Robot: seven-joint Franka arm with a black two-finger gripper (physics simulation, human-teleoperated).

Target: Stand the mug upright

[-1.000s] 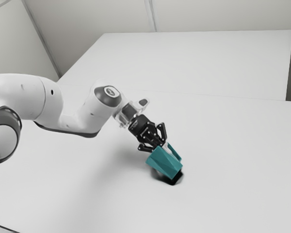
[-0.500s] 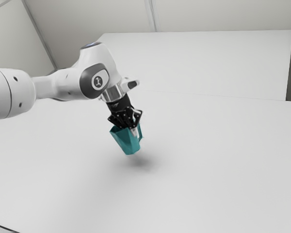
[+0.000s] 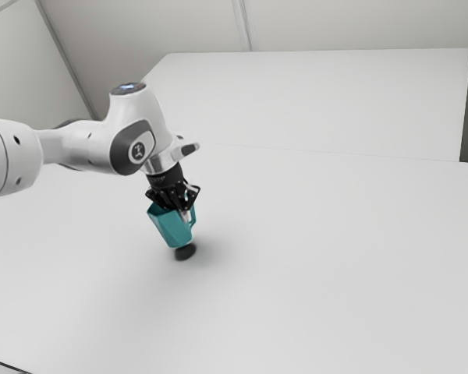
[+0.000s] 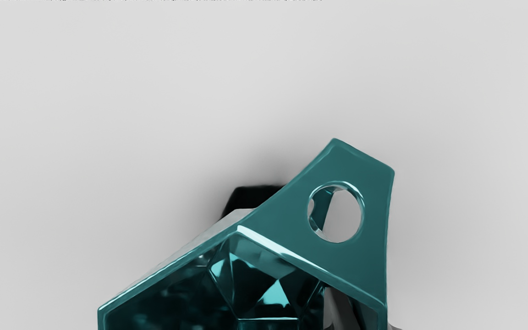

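Tilted but with its opening facing upward, the teal mug (image 3: pixel 170 227) hangs a little above the table, over its dark shadow. My gripper (image 3: pixel 184 209) holds its wall near the rim, on the handle side. Looking down in the wrist view, I see into the faceted mug (image 4: pixel 264 275), with the handle's round hole beside the rim. There my gripper (image 4: pixel 365 320) has one finger (image 4: pixel 338 308) inside the mug and a sliver of the other outside the wall. Most of that outer finger is hidden.
The white table (image 3: pixel 320 273) extends around the mug on every side. A second pale surface (image 3: pixel 320 101) lies farther back, beyond a thin seam. The arm comes in from the exterior view's left.
My hand has carried the mug up and toward the exterior view's left, then slightly down. The mug has turned from lying steeply over to a smaller tilt.
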